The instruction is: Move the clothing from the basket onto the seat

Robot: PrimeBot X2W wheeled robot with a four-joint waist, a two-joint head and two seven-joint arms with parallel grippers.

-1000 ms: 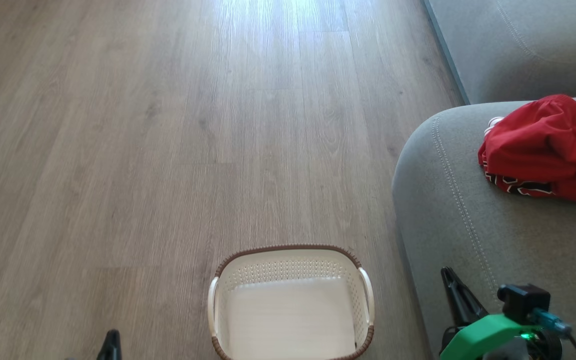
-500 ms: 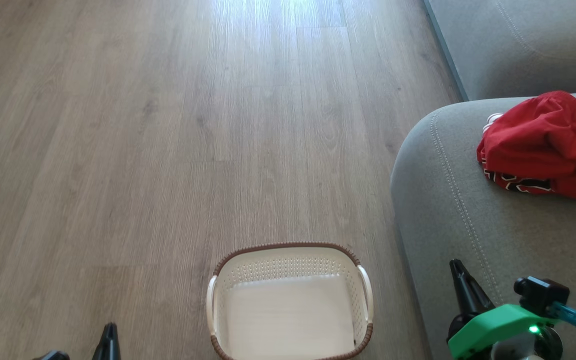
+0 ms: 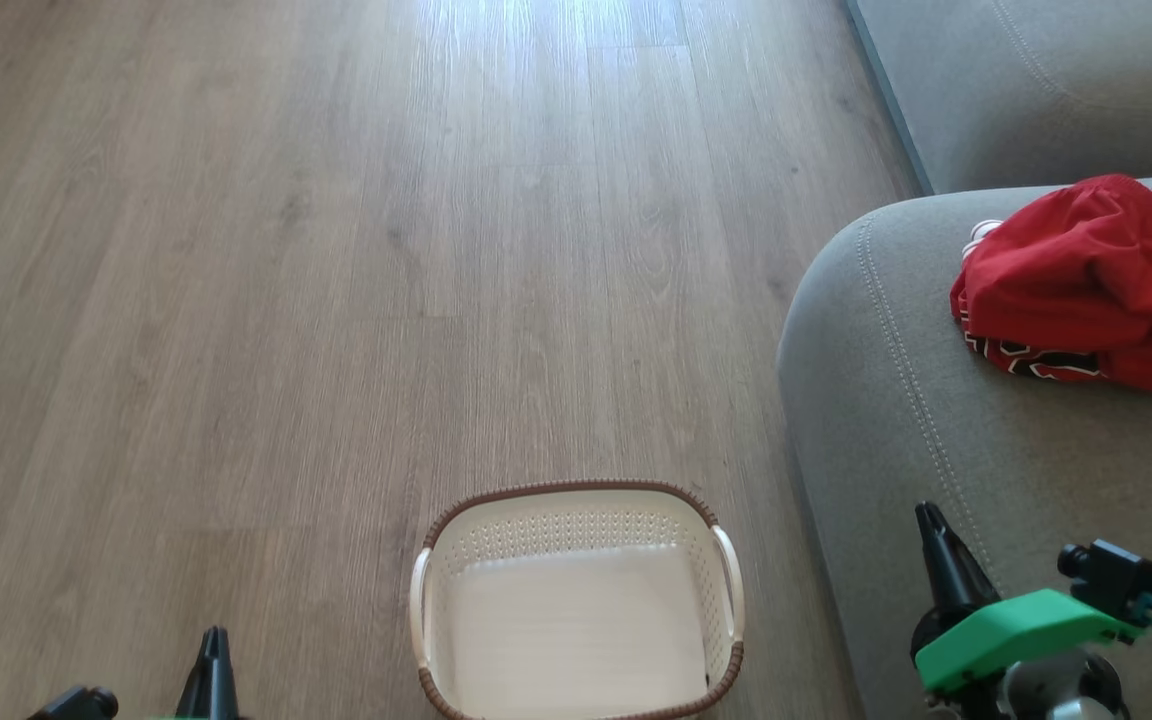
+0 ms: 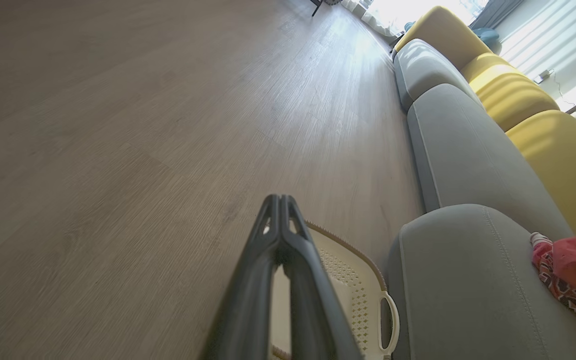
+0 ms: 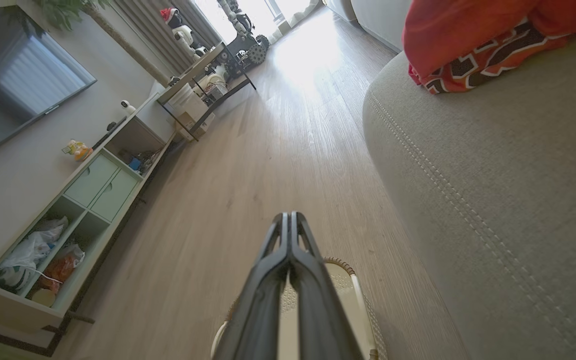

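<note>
Right end effector point(image 5: 288, 216), slim, dark, tapered, near perforated cream basket point(image 3: 576, 488)

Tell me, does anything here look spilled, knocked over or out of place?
Nothing much stands out. The clothing lies in a crumpled red heap on the seat, not folded. The basket stands upright on the floor beside it, with nothing visible inside.

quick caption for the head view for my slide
Empty basket on the wood floor, red clothing piled on the grey seat, left gripper and right gripper shut and empty.
</note>
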